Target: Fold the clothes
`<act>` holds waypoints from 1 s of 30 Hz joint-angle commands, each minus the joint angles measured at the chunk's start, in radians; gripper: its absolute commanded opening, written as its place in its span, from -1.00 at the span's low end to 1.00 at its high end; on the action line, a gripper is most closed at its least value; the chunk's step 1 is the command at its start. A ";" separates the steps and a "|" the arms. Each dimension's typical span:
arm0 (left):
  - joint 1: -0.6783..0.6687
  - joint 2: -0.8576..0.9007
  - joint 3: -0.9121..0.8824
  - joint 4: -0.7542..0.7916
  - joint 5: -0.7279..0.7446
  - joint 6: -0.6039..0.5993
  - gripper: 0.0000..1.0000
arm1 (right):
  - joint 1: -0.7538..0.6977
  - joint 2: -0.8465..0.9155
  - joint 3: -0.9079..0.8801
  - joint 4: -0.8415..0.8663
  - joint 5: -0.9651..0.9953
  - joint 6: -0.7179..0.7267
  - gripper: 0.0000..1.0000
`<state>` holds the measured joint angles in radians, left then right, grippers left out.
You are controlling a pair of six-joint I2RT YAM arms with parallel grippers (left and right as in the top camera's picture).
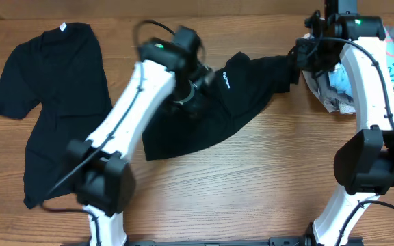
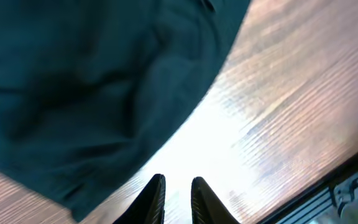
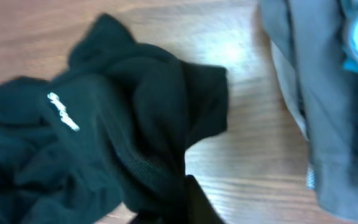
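The logo shirt (image 1: pixel 238 96) lies bunched and half spread at the middle of the table (image 1: pixel 252 184). One corner is drawn out taut toward the right gripper (image 1: pixel 295 65), which seems to pinch that bunched edge. In the right wrist view the black cloth gathers right at the one finger (image 3: pixel 194 199) that shows, with the small white logo (image 3: pixel 63 112) ahead of it and off to one side. The left gripper (image 2: pixel 178 186) has its fingers nearly pressed together with nothing between them. It hovers over bare wood, and the shirt's hem lies just ahead of the fingertips, apart from them. The step in hand looks like spreading this shirt flat before any fold. To do it well, the left gripper should open, take the free hem just ahead of it, and pull away from the right gripper. The cloth should stay low so it settles without creases, chest side flat and sleeves out. Well beyond the left arm, on the side away from the right gripper, the plain shirt (image 1: pixel 53 89) lies spread out with its white neck tag (image 1: pixel 63 27) showing. Just past the right gripper sits a pile of grey and light-blue fabric (image 1: pixel 337 85). By count there are two black shirts, one logo, one neck tag, one pile and two grippers.
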<state>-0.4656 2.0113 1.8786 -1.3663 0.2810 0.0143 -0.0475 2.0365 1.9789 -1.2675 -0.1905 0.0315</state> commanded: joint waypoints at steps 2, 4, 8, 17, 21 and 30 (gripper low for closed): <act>-0.027 0.047 -0.002 -0.005 0.014 0.031 -0.70 | -0.030 -0.024 -0.010 -0.027 0.006 -0.006 0.50; -0.019 0.046 0.000 0.002 0.001 0.014 -0.71 | -0.035 -0.024 -0.006 -0.043 -0.001 -0.006 0.74; 0.020 0.010 0.008 0.005 -0.050 -0.043 -0.68 | -0.035 -0.039 0.016 -0.068 -0.062 -0.006 0.93; 0.172 -0.192 0.008 -0.047 -0.203 -0.288 -0.42 | 0.025 -0.093 0.021 -0.091 -0.091 -0.014 1.00; 0.247 -0.242 0.008 -0.074 -0.172 -0.323 -0.10 | 0.085 -0.084 0.002 -0.032 -0.092 -0.014 1.00; 0.260 -0.239 -0.090 -0.114 -0.193 -0.354 -0.09 | 0.222 0.011 0.001 0.048 -0.089 -0.013 1.00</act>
<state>-0.2031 1.7657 1.8393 -1.4754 0.1116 -0.2958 0.1436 1.9961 1.9747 -1.2373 -0.2737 0.0246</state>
